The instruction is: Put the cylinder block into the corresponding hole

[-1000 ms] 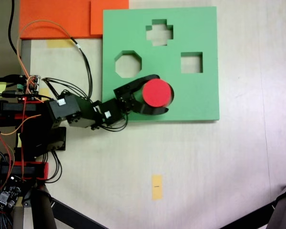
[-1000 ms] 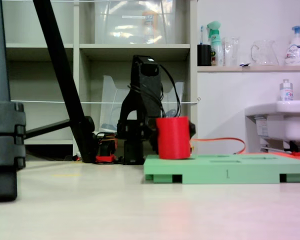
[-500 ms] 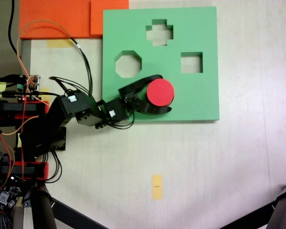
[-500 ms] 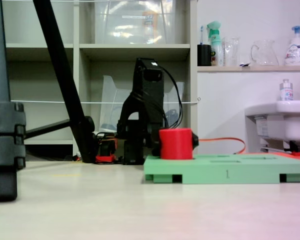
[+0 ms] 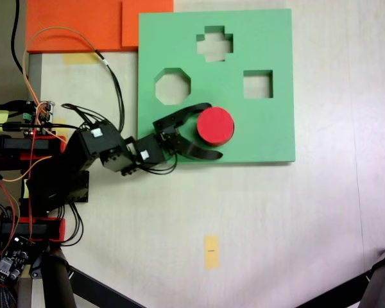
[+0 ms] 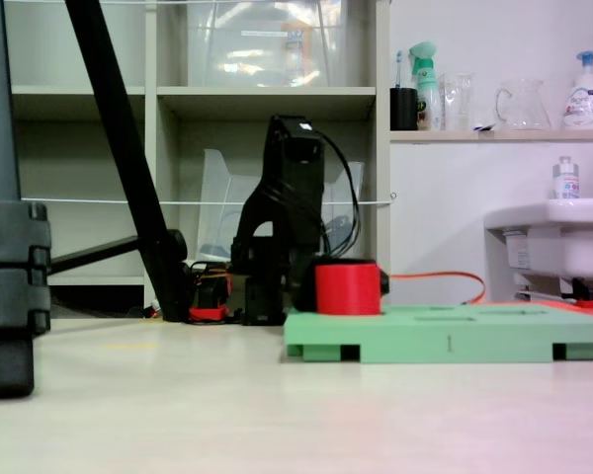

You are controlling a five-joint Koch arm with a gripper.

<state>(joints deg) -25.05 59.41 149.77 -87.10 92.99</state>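
Note:
The red cylinder block point(image 5: 215, 125) stands upright in the green foam board point(image 5: 269, 128), sunk partway below the board's top face in the low fixed view point(image 6: 348, 288). It covers the circular hole, so the cutout's rim is hidden. My gripper point(image 5: 215, 129) is open, one black jaw curving past the block's upper edge and the other lying below it with a visible gap. The arm reaches in from the left in the top-down fixed view.
The board also has an octagonal cutout point(image 5: 172, 86), a cross cutout point(image 5: 214, 43) and a square cutout point(image 5: 258, 84). Orange foam sheets point(image 5: 83, 25) lie at the top left. Cables and the arm's base point(image 5: 32, 147) crowd the left; a yellow tape mark point(image 5: 210, 250) is on the table.
The block has sunk lower into the board. My jaws have spread apart off it, and the gripper has drawn back a little to the left.

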